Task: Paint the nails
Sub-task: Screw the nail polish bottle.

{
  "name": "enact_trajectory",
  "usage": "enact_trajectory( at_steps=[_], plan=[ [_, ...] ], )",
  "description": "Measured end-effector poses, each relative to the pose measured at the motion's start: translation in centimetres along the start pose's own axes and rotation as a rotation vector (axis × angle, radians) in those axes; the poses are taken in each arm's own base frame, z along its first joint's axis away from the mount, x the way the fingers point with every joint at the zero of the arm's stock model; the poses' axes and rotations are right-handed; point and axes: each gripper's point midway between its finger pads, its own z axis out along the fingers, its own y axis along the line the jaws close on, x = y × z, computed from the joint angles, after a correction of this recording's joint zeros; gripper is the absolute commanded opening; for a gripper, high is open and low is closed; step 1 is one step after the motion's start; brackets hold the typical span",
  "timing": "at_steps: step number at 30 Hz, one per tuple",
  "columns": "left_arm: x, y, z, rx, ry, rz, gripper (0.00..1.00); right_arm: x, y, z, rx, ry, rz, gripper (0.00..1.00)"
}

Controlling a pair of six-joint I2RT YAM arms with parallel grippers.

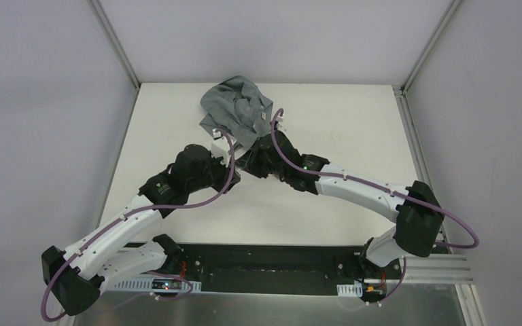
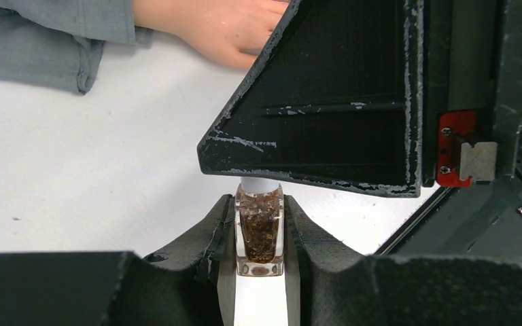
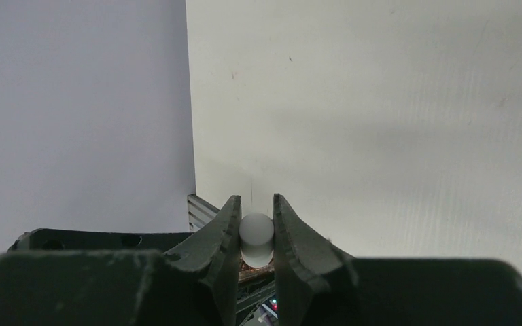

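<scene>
A small clear polish bottle [image 2: 259, 234] holding brown glittery polish stands between the fingers of my left gripper [image 2: 259, 204], which is shut on it. My right gripper [image 3: 255, 207] comes from above and is shut on the bottle's white cap [image 3: 255, 234]; its black body [image 2: 340, 102] fills the upper right of the left wrist view. Both grippers meet mid-table [image 1: 250, 165] just in front of the grey sleeve [image 1: 238, 109]. The peach fake hand [image 2: 217, 27] lies beyond the bottle. The nails are hidden behind my right gripper.
The crumpled grey sleeve [image 2: 41, 41] lies at the back of the white table [image 1: 353, 122]. Metal frame posts [image 1: 418, 61] and grey walls close in the table on three sides. A black rail [image 1: 258, 261] runs along the near edge.
</scene>
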Motion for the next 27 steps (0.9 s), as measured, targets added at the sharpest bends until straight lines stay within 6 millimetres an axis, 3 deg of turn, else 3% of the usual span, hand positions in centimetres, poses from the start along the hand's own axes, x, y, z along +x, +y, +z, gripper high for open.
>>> enact_trajectory(
  at_steps=[4,7,9,15,18,23,27],
  plan=[
    [-0.2,-0.9,0.2,0.059,-0.003,0.02,0.0,-0.7,-0.3,-0.2,0.008,-0.01,-0.02,0.46],
    [-1.0,-2.7,0.2,0.158,-0.025,0.032,0.0,-1.5,-0.4,-1.3,0.01,-0.024,-0.051,0.67],
    [-1.7,-3.9,0.0,0.224,-0.04,0.037,0.0,-2.6,-0.2,-2.9,-0.005,-0.045,-0.088,0.72],
    [-2.4,-7.2,-0.8,0.412,-0.05,0.041,0.0,-7.4,1.6,-9.1,-0.118,-0.142,-0.145,0.76],
    [-2.6,-8.7,-1.6,0.504,-0.041,0.035,0.0,-8.3,1.1,-11.4,-0.156,-0.159,-0.184,0.78],
    [-3.5,-11.3,-3.3,0.669,-0.032,0.025,0.0,-6.4,0.2,-13.9,-0.246,-0.088,-0.286,0.79],
    [-3.9,-13.3,-5.0,0.819,-0.009,0.019,0.0,-3.4,0.2,-16.5,-0.394,0.011,-0.391,0.78]
  ],
)
